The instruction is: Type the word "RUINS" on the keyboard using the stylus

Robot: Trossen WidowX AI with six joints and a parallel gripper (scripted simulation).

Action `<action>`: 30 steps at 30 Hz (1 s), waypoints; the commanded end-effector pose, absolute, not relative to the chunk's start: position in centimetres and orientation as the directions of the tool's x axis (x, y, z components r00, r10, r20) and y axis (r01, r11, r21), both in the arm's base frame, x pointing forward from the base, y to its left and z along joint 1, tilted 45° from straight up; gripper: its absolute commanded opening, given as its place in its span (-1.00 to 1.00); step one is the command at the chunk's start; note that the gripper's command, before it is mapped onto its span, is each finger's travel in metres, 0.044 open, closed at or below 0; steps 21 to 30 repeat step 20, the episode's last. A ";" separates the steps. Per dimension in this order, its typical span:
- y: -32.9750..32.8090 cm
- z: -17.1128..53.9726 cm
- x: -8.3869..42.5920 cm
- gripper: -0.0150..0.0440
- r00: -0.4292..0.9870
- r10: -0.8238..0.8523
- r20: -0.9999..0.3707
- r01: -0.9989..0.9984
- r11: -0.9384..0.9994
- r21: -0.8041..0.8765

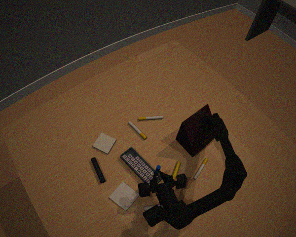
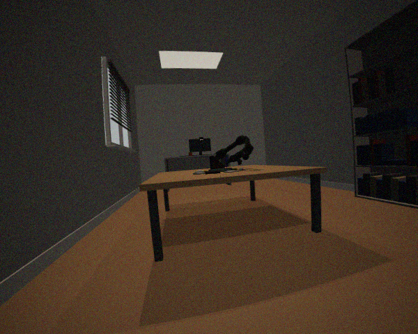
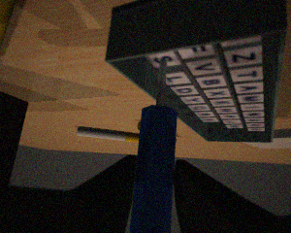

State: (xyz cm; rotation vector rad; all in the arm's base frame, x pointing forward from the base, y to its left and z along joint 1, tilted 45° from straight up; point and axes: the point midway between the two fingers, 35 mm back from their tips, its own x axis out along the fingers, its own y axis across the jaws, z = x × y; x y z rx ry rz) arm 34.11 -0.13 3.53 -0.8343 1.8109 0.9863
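The dark keyboard (image 1: 141,169) (image 3: 199,26) lies on the desk with rows of pale lettered keys. My gripper (image 1: 157,179) (image 3: 154,166) is shut on the blue stylus (image 1: 158,169) (image 3: 157,131) at the end of the keyboard nearest the arm. In the wrist view the stylus's thin dark tip reaches over the S key (image 3: 169,59), at the corner of the key block. Whether the tip presses the key down cannot be told. In the top view the gripper hides that end of the keyboard. The exterior view shows the arm too small for detail.
A dark red block (image 1: 198,132) stands by the arm's base. A yellow stick (image 1: 176,169) and a white-and-yellow stick (image 1: 200,169) lie right of the keyboard. Two similar sticks lie beyond it. Pale square pads (image 1: 104,143) (image 1: 123,195) and a black stick (image 1: 98,170) lie left.
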 end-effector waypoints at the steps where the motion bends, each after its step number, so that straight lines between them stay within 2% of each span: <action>1: -0.6 4.0 34.0 -0.22 -0.383 -0.136 -0.913 -0.841 0.460 0.285; 7: -2.6 6.1 33.4 -0.22 -0.384 -0.137 -0.913 -0.841 0.461 0.285; 30: -2.4 5.9 33.5 -0.22 -0.381 -0.133 -0.915 -0.838 0.467 0.281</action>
